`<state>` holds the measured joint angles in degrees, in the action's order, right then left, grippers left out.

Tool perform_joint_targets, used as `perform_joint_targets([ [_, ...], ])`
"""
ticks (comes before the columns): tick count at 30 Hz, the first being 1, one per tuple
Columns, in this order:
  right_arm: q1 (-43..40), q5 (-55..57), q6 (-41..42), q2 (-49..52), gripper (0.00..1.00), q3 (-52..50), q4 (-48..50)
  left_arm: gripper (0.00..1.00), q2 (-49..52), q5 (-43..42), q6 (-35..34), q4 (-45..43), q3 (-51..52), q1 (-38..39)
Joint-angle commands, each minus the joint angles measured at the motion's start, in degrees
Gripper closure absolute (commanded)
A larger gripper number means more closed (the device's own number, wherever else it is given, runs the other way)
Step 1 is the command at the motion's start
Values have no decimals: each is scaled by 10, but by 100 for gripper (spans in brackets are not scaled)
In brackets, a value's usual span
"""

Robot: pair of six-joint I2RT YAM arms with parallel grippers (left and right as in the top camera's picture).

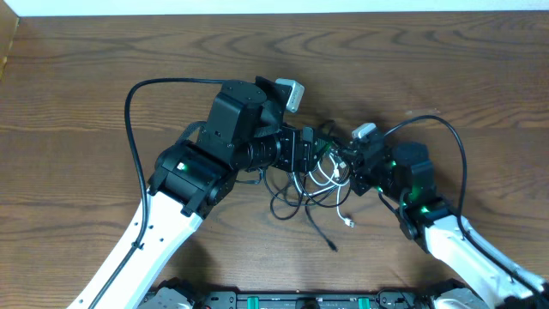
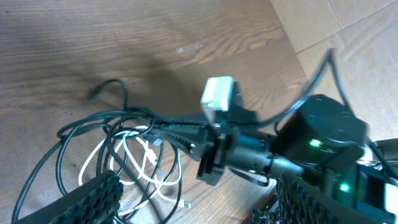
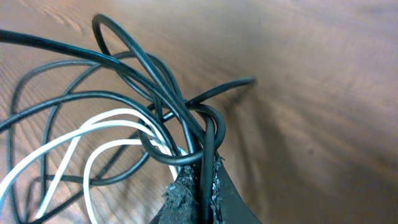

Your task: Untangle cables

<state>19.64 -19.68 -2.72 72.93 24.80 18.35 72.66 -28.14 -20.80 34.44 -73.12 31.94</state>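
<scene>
Nearest the right wrist camera, the right gripper (image 3: 202, 190) is clenched on the black cables (image 3: 208, 149), which knot and loop just past its fingertips. The white cable (image 3: 115, 114) curves beside them on the table (image 1: 86, 69). The left gripper (image 2: 196, 199) hangs released, fingers spread wide above the same tangle. From overhead, both arms reach inward from the near edge, wrists almost meeting over the heap at mid-table.
</scene>
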Motion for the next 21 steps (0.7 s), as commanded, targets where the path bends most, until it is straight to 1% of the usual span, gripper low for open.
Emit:
perform_joint_targets([
  [1,-2,0,-8,-38,99,14,4,21,3,3,-4,-5,-3,0],
  [4,-2,-16,-24,-61,99,14,15,20,3,3,-9,-14,-3,0],
  [7,-2,-57,-50,-82,99,14,54,20,3,4,-9,-23,-3,0],
  [12,-2,-103,-51,-94,99,14,113,20,3,4,-9,-23,-3,0],
  [14,-2,-124,-51,-94,99,14,140,20,3,18,-9,-20,-2,0],
  [16,-2,-136,-51,-94,99,14,159,20,3,55,-5,-9,-2,0],
  [19,-2,-136,-51,-94,99,14,170,19,3,99,39,20,-2,0],
  [20,-2,-139,-51,-94,99,14,170,16,3,103,61,28,-2,0],
  [21,-3,-147,-51,-94,99,14,170,15,3,106,83,35,-2,0],
])
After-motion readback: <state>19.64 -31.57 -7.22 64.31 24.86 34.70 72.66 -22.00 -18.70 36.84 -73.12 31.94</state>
